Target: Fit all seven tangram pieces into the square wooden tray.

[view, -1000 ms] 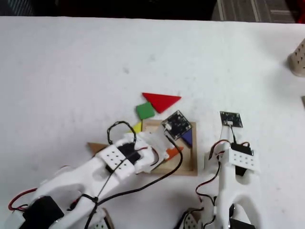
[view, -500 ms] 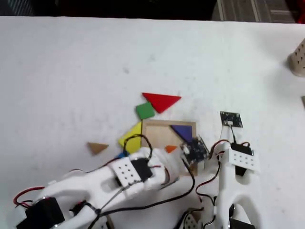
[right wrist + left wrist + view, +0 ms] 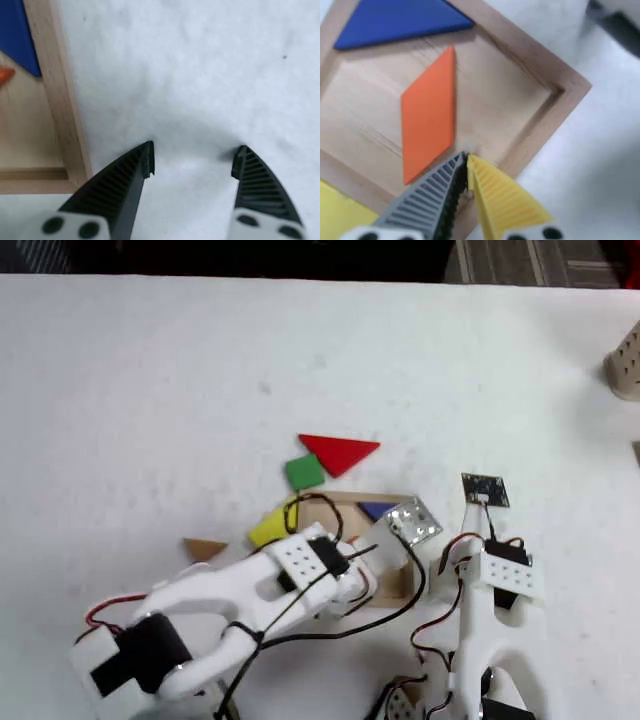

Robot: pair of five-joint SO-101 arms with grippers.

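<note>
From above, my left arm lies across the square wooden tray. Beyond the tray, on the white worktop, sit a red triangle, its apex pointing back at the tray, and a green square. A yellow triangle lies beside the tray, and a small brown triangle lies apart from it.

From my left wrist, my left claw is pressed together with nothing in it, tips over the tray floor. Just beside the tips lies an orange parallelogram, flat in the tray, its long axis running away from the claw toward a blue triangle set against the far rim.

From my right wrist, my right claw is spread over bare worktop, with the tray's rim just outside one finger.
</note>
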